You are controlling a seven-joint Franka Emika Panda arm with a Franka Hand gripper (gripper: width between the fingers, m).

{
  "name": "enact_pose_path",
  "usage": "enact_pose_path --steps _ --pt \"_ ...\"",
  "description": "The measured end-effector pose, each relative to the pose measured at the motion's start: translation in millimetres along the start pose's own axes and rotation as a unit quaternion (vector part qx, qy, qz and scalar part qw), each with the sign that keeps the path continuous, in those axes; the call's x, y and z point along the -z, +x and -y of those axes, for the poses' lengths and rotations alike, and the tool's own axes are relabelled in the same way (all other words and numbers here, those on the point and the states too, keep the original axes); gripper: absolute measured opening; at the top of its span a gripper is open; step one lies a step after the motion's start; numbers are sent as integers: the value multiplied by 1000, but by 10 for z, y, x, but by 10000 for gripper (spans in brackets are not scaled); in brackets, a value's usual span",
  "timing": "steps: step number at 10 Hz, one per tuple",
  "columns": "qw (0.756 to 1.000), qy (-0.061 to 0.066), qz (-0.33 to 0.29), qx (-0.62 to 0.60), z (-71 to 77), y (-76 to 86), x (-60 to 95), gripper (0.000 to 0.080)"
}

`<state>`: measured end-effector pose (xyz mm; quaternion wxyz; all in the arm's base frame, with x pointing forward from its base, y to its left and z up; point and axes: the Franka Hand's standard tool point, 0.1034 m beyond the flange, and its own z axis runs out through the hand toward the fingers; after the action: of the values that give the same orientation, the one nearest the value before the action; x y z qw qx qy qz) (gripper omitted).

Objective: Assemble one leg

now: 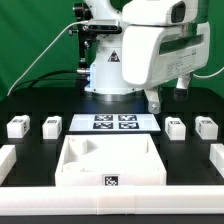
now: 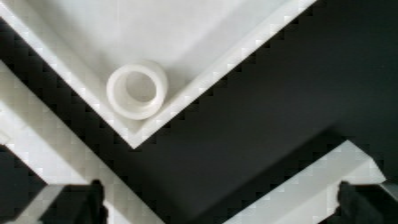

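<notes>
Gripper (image 1: 166,98) hovering over the table (image 1: 30,146), fingers spread, gripping nothing. Nearest leg (image 1: 177,126) sitting loose, one of four lining up two each side of the marker board (image 1: 113,122), all apart from the rimmed panel (image 1: 80,172). Panel's corner socket (image 2: 139,90) showing empty: seemingly nothing fitted yet, grasping and mounting remaining

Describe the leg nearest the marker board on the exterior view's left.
Find the marker board, the flat four-tag sheet mid-table. Toward the exterior view's left sit two small white tagged blocks. The leg is next to the board, unlike the outer block.
</notes>
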<state>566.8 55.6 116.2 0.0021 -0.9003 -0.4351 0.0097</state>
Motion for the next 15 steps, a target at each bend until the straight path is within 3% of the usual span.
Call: enact_pose_path --steps 6,7,8,11,13,15 --pt "1000 0 0 0 6 -11 -14 650" --pt "999 -1 -1 41 45 -123 -105 650" --pt "998 10 8 63 109 -281 -193 650" --pt "988 23 16 154 168 -604 -372 650" --pt "982 27 18 185 150 -705 -403 650" --pt "982 28 18 185 153 -700 -409 650"
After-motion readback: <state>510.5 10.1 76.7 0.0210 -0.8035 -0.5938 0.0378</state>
